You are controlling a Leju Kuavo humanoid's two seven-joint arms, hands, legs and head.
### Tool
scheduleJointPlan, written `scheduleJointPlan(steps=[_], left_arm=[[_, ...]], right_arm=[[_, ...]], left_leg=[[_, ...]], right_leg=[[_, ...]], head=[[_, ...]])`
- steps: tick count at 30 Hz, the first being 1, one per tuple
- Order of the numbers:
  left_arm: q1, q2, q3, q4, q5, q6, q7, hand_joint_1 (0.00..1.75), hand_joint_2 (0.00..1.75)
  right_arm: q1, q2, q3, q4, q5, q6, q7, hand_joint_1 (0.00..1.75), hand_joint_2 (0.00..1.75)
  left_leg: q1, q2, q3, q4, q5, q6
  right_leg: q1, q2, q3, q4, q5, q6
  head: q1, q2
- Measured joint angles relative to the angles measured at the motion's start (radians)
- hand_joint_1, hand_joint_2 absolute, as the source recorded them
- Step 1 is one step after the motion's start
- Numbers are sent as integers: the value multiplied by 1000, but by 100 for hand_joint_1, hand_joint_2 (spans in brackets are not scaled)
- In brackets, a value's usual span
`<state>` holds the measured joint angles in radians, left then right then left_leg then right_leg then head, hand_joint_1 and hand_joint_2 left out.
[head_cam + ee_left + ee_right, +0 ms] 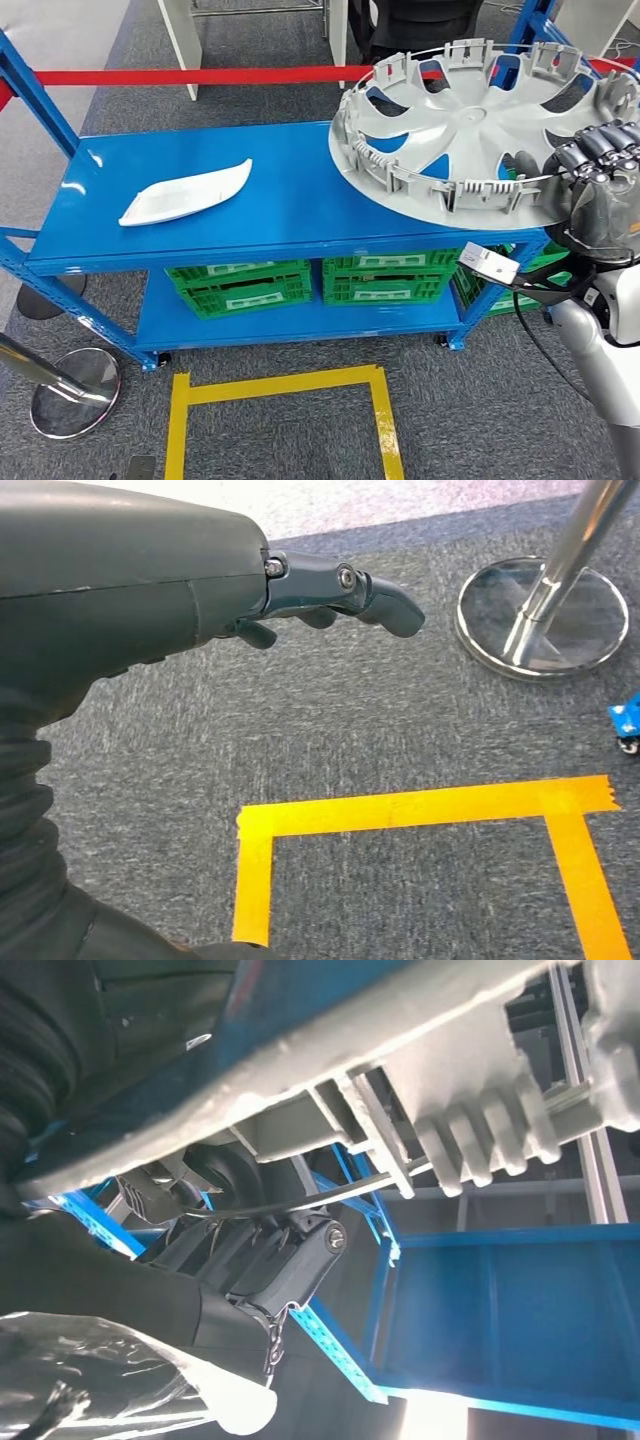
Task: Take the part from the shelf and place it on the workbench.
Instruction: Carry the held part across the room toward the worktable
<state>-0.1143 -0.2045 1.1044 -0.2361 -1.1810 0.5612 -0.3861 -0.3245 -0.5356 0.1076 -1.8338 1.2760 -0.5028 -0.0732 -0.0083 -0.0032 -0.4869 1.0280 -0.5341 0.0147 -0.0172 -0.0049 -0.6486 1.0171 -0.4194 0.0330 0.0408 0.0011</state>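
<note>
A large grey hubcap (468,120), inner ribbed side up, hangs tilted over the right end of the blue shelf (287,215). My right hand (600,165) grips its rim at the right, dark fingers curled over the edge. Close up in the right wrist view, the hubcap's underside (453,1110) runs across above my right hand's fingers (294,1260). My left hand (332,590) hangs over grey carpet, fingers loosely extended and holding nothing.
A white curved trim piece (189,192) lies on the shelf's left half. Green crates (241,285) fill the lower shelf. Yellow floor tape (287,385) marks a box in front. A chrome stanchion base (75,390) stands at the left, with a red barrier tape (189,76) behind.
</note>
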Motion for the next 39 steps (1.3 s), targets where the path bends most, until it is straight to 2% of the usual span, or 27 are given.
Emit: scheduleJointPlan(steps=[5,7,8,10,11,12,13,14,15,17,18,19,20,22,23,24,25,27,29,30,32,33,34,35,37,38,39], left_arm=[[0,0,0,0,0,0,0,0,175],[-2,-1,0,0,2,0,-2,0,175],[-3,-2,0,0,4,-1,-3,0,175],[-6,-5,0,0,10,-1,-7,0,175],[-7,-7,0,0,12,-1,-8,0,175],[-8,-8,0,0,14,-1,-9,0,175],[-8,-8,0,0,14,-1,-9,0,175],[-9,-8,0,0,14,-1,-9,0,175],[-9,-8,0,0,14,0,-9,0,175],[-7,-6,0,0,13,1,-5,0,175],[-5,-5,0,0,12,1,-2,0,175],[-3,-4,0,0,12,0,0,0,175],[-2,-4,0,0,11,0,1,0,175],[-2,-4,0,0,9,0,2,0,175],[-2,-4,0,0,8,0,2,0,175],[-2,-3,0,0,8,0,2,0,175],[-2,-3,0,0,8,0,2,0,175],[-3,-3,0,0,7,0,2,0,175],[-4,-4,0,0,7,0,2,0,175],[-5,-4,0,0,6,1,2,0,175],[-5,-4,0,0,5,1,2,0,175],[-5,-5,0,0,5,1,2,0,175],[-5,-4,0,0,5,1,2,0,175],[-6,-4,0,0,5,1,2,0,175],[-7,-5,0,0,5,1,1,0,175],[-7,-6,0,0,5,1,1,0,175],[-7,-7,0,0,5,1,1,0,175]], right_arm=[[-1,0,-1,0,-1,0,0,175,175],[-2,0,0,0,-5,2,-1,175,175],[-2,0,0,0,-9,3,-2,175,175],[-4,0,6,0,-29,9,-8,175,175],[-5,0,10,0,-39,12,-12,175,175],[-7,0,14,0,-50,14,-15,175,175],[-8,0,17,-1,-54,15,-17,175,175],[-10,0,19,-2,-60,15,-19,175,175],[-12,0,21,-4,-66,16,-20,175,175],[-15,0,23,-7,-77,19,-20,175,175],[-16,0,25,-7,-82,20,-19,175,175],[-17,0,26,-8,-85,20,-19,175,175],[-19,1,27,-8,-87,21,-19,175,175],[-19,1,27,-8,-89,21,-19,175,175],[-19,1,28,-8,-90,21,-19,175,175],[-18,2,29,-8,-90,21,-18,175,175],[-18,2,30,-8,-91,21,-18,175,175],[-18,2,32,-9,-91,21,-18,175,175],[-19,2,32,-11,-91,21,-18,175,175],[-19,2,32,-12,-91,21,-18,175,175],[-20,2,35,-15,-91,21,-18,175,175],[-20,2,35,-16,-91,22,-18,175,175],[-20,2,36,-16,-90,23,-18,175,175],[-21,2,36,-17,-90,24,-18,175,175],[-21,2,37,-17,-88,28,-17,175,175],[-20,2,39,-17,-88,29,-16,175,175],[-19,2,41,-17,-87,30,-15,175,175]], left_leg=[[0,0,13,-25,-7,1],[-3,0,13,-35,-8,5],[-3,1,1,-40,6,14],[-4,5,-68,-35,63,30],[-4,6,-106,-30,92,35],[-6,6,-137,-20,110,32],[-7,6,-147,-13,116,29],[-8,5,-155,-9,123,24],[-9,5,-161,-7,132,19],[-9,4,-172,-7,145,8],[-9,3,-180,2,131,2],[-8,2,-190,25,98,-5],[-4,1,-202,67,49,-12],[2,1,-223,192,-42,-24],[5,1,-225,244,-59,-27],[7,1,-217,269,-53,-29],[9,1,-194,260,-30,-30],[11,1,-108,150,10,-26],[9,-1,-30,25,4,-18],[7,-1,-13,-8,-5,-13],[5,-1,-19,-20,5,2],[6,1,-27,-22,15,11],[7,2,-37,-25,27,20],[7,4,-50,-27,39,28],[3,5,-80,-26,64,36],[1,5,-95,-25,76,37],[-1,5,-111,-24,88,37]], right_leg=[[0,-1,0,0,4,3],[-4,-3,-1,-5,16,10],[-5,-2,-11,9,-4,17],[-6,0,-7,120,-62,29],[-6,2,21,143,-88,32],[-4,1,73,130,-100,32],[-2,2,124,57,-105,29],[0,2,158,3,-117,27],[2,2,172,-23,-129,23],[1,0,158,-32,-119,12],[-1,-1,147,-32,-109,5],[-4,-3,136,-33,-97,-2],[-6,-4,126,-33,-86,-7],[-5,-5,99,-29,-66,-12],[-5,-5,84,-25,-57,-12],[-5,-5,68,-21,-48,-12],[-6,-6,53,-15,-41,-11],[-5,-5,26,-3,-27,-7],[-3,-5,11,3,-13,3],[-3,-5,6,3,-4,10],[-5,-6,1,-1,10,23],[-7,-5,-6,4,1,29],[-8,-4,-16,24,-28,33],[-9,-2,-30,63,-73,35],[-8,1,-61,189,-170,39],[-8,1,-69,248,-192,41],[-8,1,-66,285,-189,41]], head=[[1,0],[1,0],[1,0],[2,0],[3,0],[3,0],[3,0],[3,0],[2,0],[3,0],[1,0],[-1,0],[-4,0],[-7,0],[-6,0],[-7,0],[-7,0],[-7,0],[-6,0],[-6,0],[-6,0],[-5,0],[-4,0],[-3,0],[-2,0],[-2,0],[-2,0]])
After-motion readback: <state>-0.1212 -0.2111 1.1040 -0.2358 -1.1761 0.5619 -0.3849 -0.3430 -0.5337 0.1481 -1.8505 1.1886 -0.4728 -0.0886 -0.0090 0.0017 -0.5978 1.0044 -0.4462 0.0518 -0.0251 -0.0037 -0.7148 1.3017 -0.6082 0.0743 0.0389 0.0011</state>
